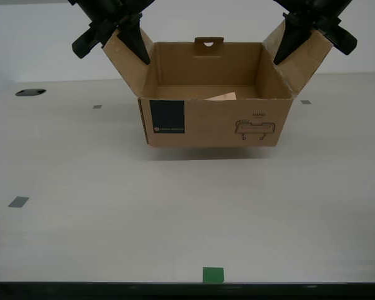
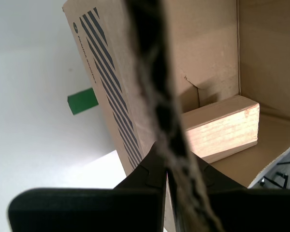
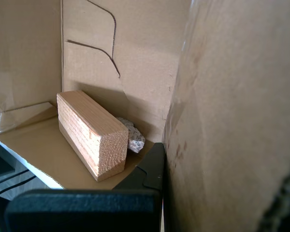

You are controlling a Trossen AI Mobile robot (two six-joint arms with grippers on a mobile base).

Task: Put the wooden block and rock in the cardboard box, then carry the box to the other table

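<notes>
Both claws are clamped shut on the cardboard box (image 1: 215,122), one per side flap, holding it just above the desk (image 1: 112,206); wooden block (image 3: 92,133) and rock (image 3: 133,137) lie inside, touching.

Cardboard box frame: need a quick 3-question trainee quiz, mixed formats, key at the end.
1. True or false: the cardboard box rests flat on the table.
2. Multiple choice: what lies inside the box? A) only the wooden block; B) the wooden block and the rock; C) nothing.
3. Fill in: my first gripper and my second gripper are each clamped on a side ____ of the box.

Key:
1. False. The exterior view shows a shadow strip under the box's base, so it appears lifted.
2. B. The first wrist view shows the rock tucked against the block.
3. Flap.
</notes>
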